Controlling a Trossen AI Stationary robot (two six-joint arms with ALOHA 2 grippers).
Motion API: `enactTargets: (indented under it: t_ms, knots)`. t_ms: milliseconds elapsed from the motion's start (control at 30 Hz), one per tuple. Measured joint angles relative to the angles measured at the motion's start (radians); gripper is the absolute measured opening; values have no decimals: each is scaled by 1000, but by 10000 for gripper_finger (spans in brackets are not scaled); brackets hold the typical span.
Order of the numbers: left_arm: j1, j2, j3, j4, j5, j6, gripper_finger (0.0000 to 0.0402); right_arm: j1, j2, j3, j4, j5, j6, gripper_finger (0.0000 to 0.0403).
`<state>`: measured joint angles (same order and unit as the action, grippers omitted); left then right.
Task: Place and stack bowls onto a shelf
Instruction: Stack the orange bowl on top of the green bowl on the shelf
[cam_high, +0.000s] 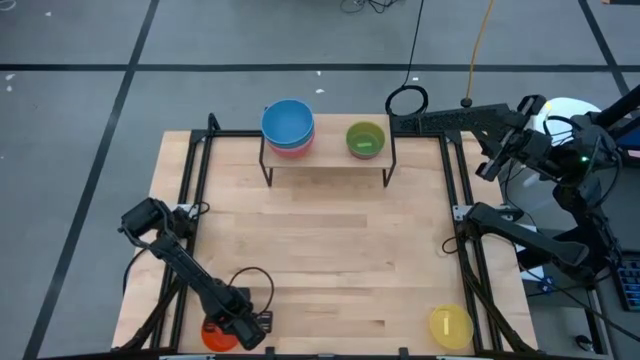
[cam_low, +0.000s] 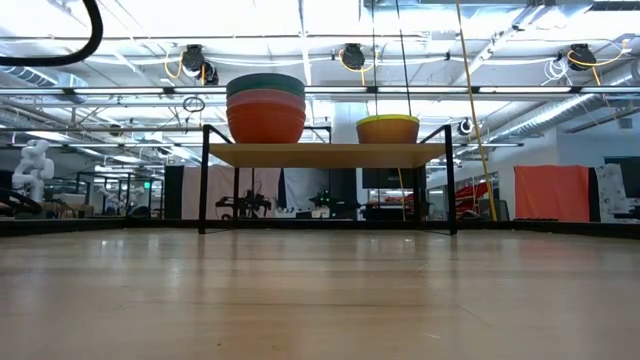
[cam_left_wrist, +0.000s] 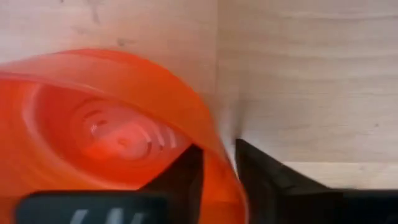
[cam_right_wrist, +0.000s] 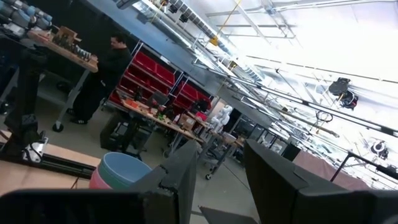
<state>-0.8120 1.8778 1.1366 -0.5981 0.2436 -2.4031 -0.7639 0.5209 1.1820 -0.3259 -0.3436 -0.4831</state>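
The orange bowl (cam_high: 216, 335) at the near left is partly hidden under the left gripper (cam_high: 238, 328). In the wrist view the picture's edge cuts its rim.

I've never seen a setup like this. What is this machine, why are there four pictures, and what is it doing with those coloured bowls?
It is a robot with two dark arms at a wooden table, each ending in a two-finger gripper. One picture looks straight down, one looks level across the tabletop, and two come from cameras on the wrists. At the far edge stands a small shelf holding a stack of bowls with a blue bowl on top, and beside it a green bowl. A yellow bowl waits near the front. The left gripper is down at the front corner, its fingers straddling the rim of an orange bowl. The right gripper waits open, raised beside the table.
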Motion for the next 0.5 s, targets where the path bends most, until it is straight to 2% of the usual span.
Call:
enactTargets:
  t_ms: [133, 267, 500]
  knots:
    - [2, -1, 2, -6, 7, 53, 16, 0, 0, 0, -12, 0, 0, 125]
    - [29, -1, 2, -9, 23, 148, 8, 0, 0, 0, -75, -2, 0, 125]
    - [143, -4, 1, -16, 81, 500, 5, 0, 0, 0, -166, -3, 0, 125]
